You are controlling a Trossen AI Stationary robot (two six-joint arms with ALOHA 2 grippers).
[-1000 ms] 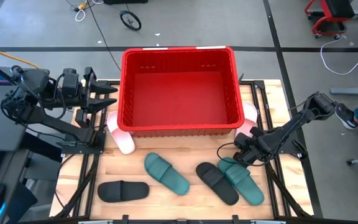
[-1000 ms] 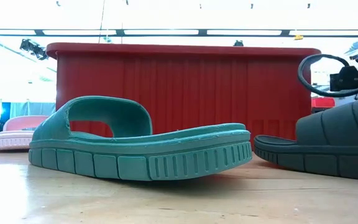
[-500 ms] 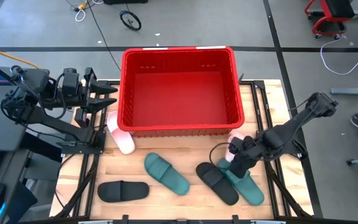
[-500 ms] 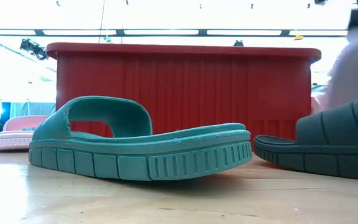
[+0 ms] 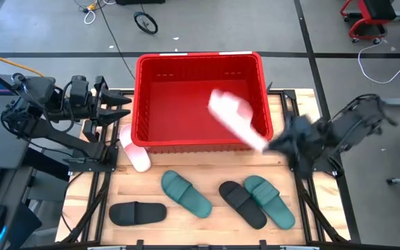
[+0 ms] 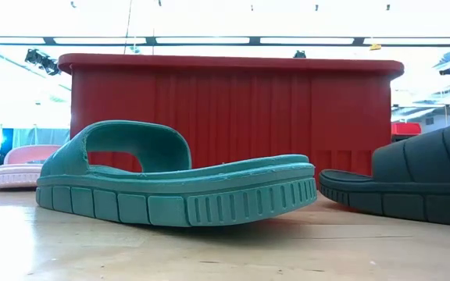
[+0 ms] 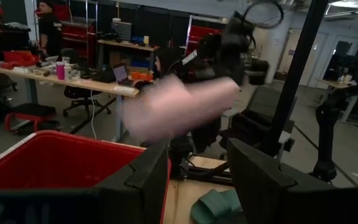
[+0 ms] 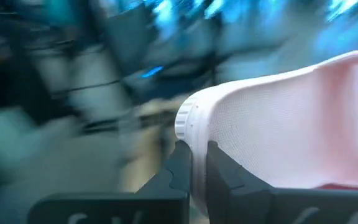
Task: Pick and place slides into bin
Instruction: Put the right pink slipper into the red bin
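High view: right hand (image 5: 278,144) was clamped on a pink slide (image 5: 236,119), now lifted off the surface and swung over the bin's (image 5: 198,58) right wall; half a second earlier it sat low by the teal slide (image 5: 269,201). Drop looked next. Left hand (image 5: 120,105) parked open, left of bin.

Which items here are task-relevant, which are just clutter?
Job:
- pink slide in right gripper, over red bin
- second pink slide
- teal slides
- black slides

Lying about:
- wheel and cables on floor
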